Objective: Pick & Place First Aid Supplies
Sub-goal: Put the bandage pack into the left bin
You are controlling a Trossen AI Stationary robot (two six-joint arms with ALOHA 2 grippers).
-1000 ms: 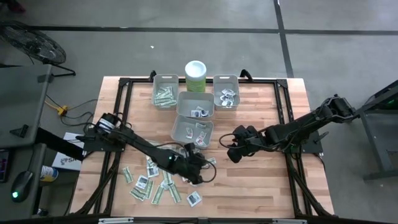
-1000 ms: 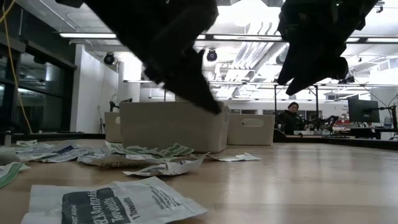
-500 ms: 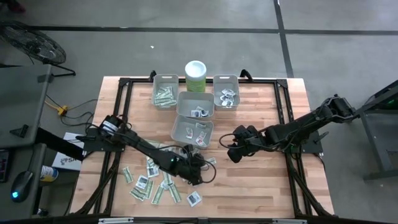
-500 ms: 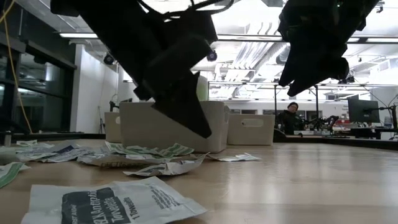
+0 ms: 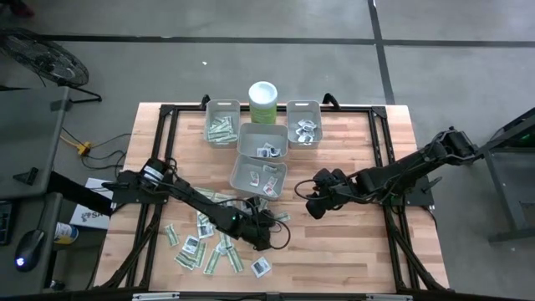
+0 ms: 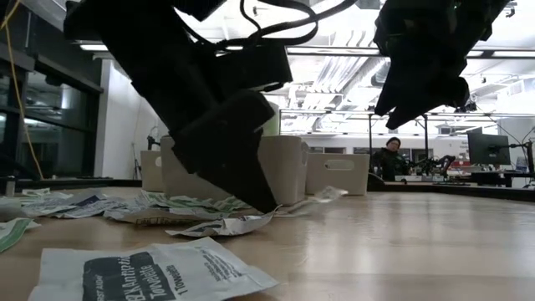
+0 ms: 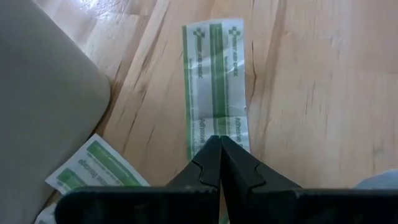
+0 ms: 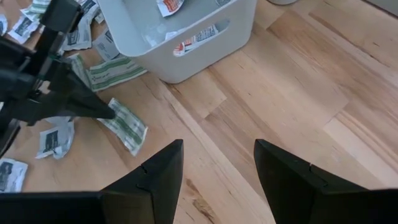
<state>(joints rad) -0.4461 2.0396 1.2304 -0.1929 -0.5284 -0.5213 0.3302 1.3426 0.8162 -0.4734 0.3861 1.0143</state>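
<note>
Fingertips of left gripper shut, pressing down 1 green-white strip packet at its end, just near of the bin, tipping its far end up; right gripper spread, idle right of it.

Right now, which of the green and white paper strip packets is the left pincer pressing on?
The left pincer presses on the green-striped paper strip packet lying alone on bare wood beside the grey plastic bin; the other strips lie loose.

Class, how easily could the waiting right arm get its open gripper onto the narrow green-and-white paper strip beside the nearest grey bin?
Fairly easily: the left gripper is pressing one end of that strip down, tipping the free end up toward the right gripper.
</note>
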